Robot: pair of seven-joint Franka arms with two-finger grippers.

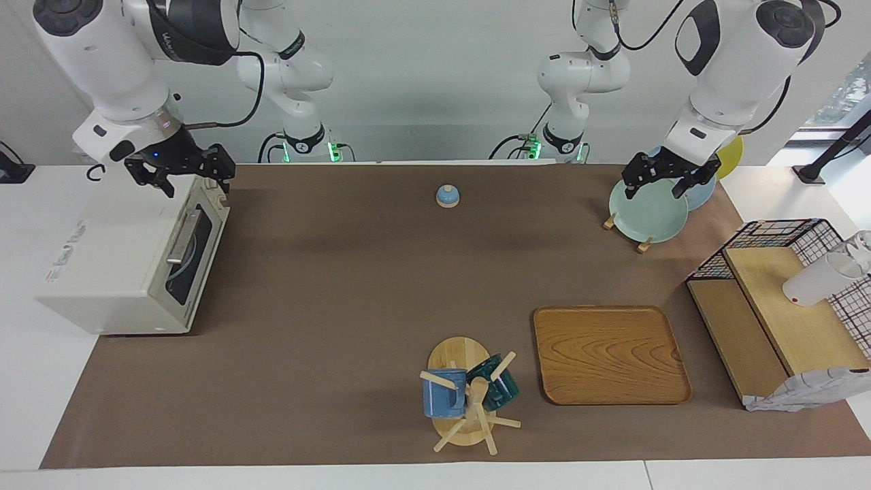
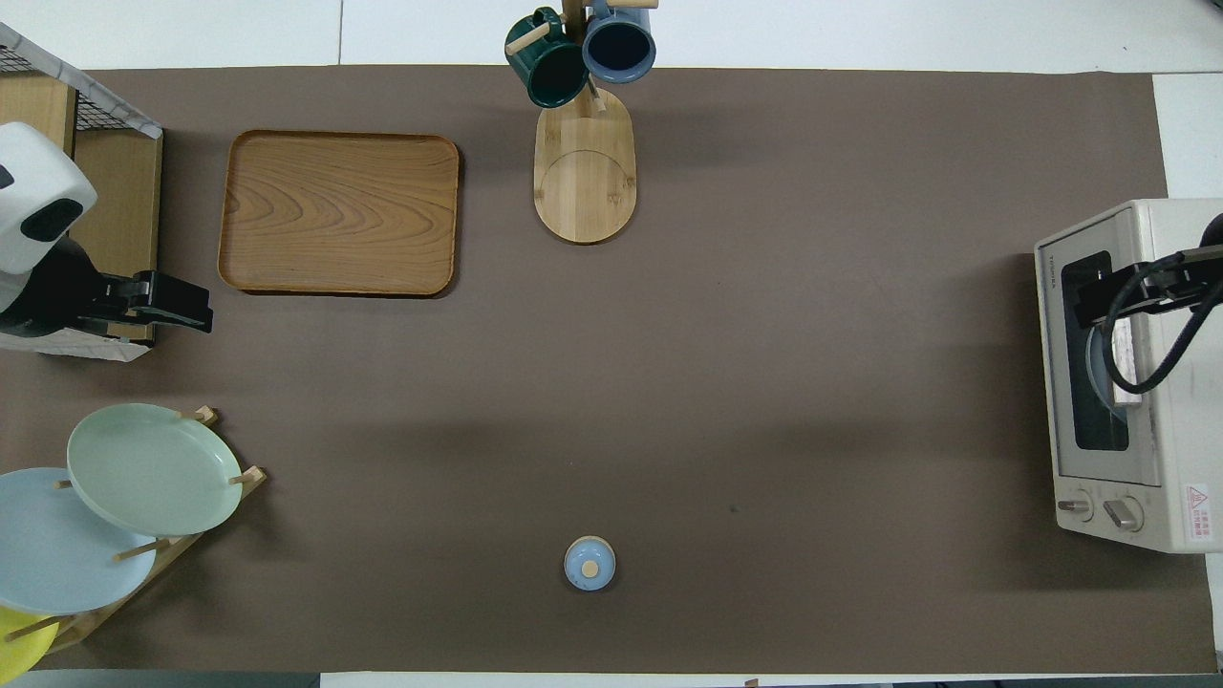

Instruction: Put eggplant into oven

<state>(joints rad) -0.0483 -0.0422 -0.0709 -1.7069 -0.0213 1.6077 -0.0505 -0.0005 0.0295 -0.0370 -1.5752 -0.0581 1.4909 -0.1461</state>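
Note:
The eggplant is out of view. The off-white oven (image 1: 116, 265) (image 2: 1183, 420) stands at the right arm's end of the table, its dark glass door (image 1: 185, 262) closed, and a plate rim shows through the glass. My right gripper (image 1: 182, 178) (image 2: 1086, 298) hangs open and empty over the oven's front top edge, above the bar handle (image 1: 181, 237). My left gripper (image 1: 654, 189) (image 2: 194, 312) waits open and empty over the plate rack at the left arm's end.
A rack holds a green plate (image 1: 648, 211), a blue one and a yellow one. A small blue lidded pot (image 1: 448, 196) sits near the robots. A wooden tray (image 1: 609, 354), a mug tree (image 1: 469, 395) and a wire shelf unit (image 1: 782, 299) lie farther out.

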